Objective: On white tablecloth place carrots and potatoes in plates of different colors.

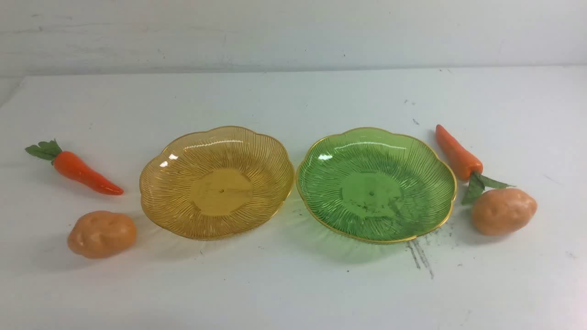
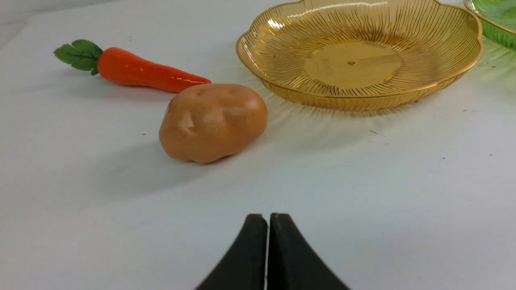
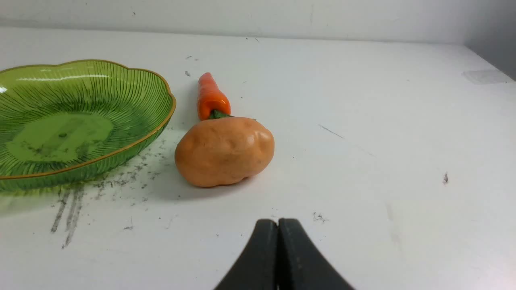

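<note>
See the left pincer (image 2: 268, 217) pressed together and empty, low over the white tablecloth (image 1: 293, 284). See the right pincer (image 3: 278, 221) likewise closed on nothing. Find neither in the front view.

Count all four vegetables on the cloth, none in a plate yet. Take 12 o'clock as away from the robot.
- Find the left potato (image 1: 102, 233) at 8 o'clock of the amber plate (image 1: 216, 183), near the rim but apart.
- Find the left carrot (image 1: 87, 173) at 9 o'clock of that plate, leafy top toward 10, tip toward 4.
- Find the right potato (image 1: 503, 211) between 3 and 4 o'clock of the green plate (image 1: 376, 185).
- Find the right carrot (image 1: 458, 156) between 2 and 3, tip toward 11, leaves toward 5 and reaching the potato. Cannot tell about actual contact there.

Judge the first pick as not begun. Reckon each potato at roughly 12 o'clock from the pincer on its own side, with the carrot lying beyond. So give the left pair to the left arm and the right pair to the right.

Expect to need a wide opening before any descent, given a fat, rounded potato lying crosswise to the approach on both sides. For a carrot, turn the wrist to close across the narrow body, not along it. Keep sorts apart, one colour each. Expect one reach to the farther plate from each side.
</note>
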